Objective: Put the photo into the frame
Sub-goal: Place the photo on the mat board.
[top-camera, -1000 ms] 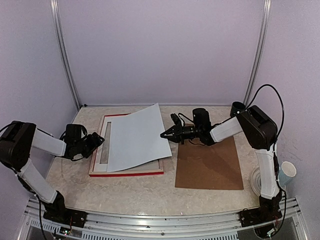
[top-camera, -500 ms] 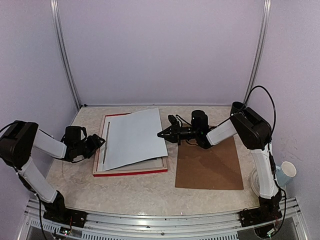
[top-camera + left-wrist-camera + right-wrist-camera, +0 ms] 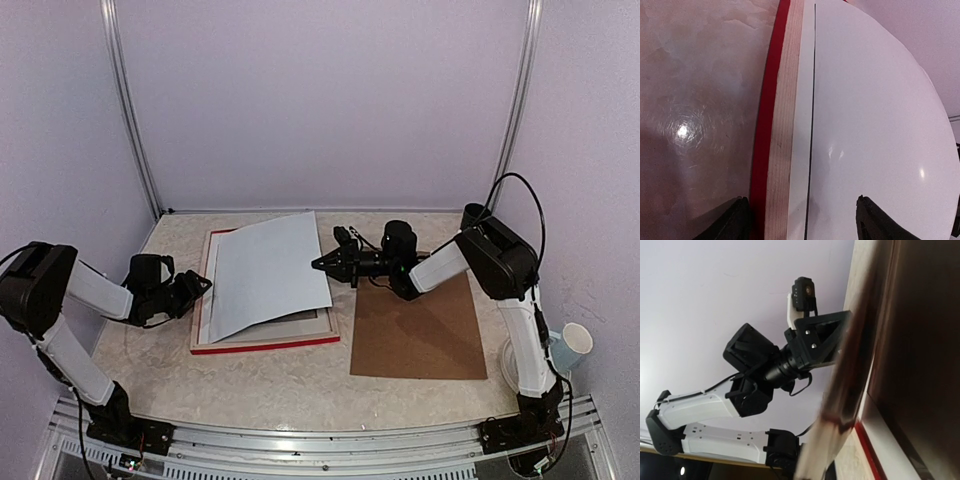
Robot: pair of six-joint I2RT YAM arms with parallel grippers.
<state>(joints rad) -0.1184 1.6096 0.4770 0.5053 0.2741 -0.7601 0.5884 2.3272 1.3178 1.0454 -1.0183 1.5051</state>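
The left gripper [image 3: 196, 288] is hovering with its fingers apart, straddling the left rail of the thin, bright red rectangular picture frame [image 3: 262, 344]. The rectangular paper photo [image 3: 265, 270] is showing only its white back. It is resting with its left edge down inside the frame and its right side tilting up. The right gripper [image 3: 322, 264] is pinching that raised right edge. Right of it, a brown hardboard panel [image 3: 420, 340] is lying flat. A pale paper cup [image 3: 573, 347] is sitting at the far right, its contents hidden. Since a second ago, the photo has shifted left, covering the frame's exposed left strip, and the frame has slid slightly rightward.
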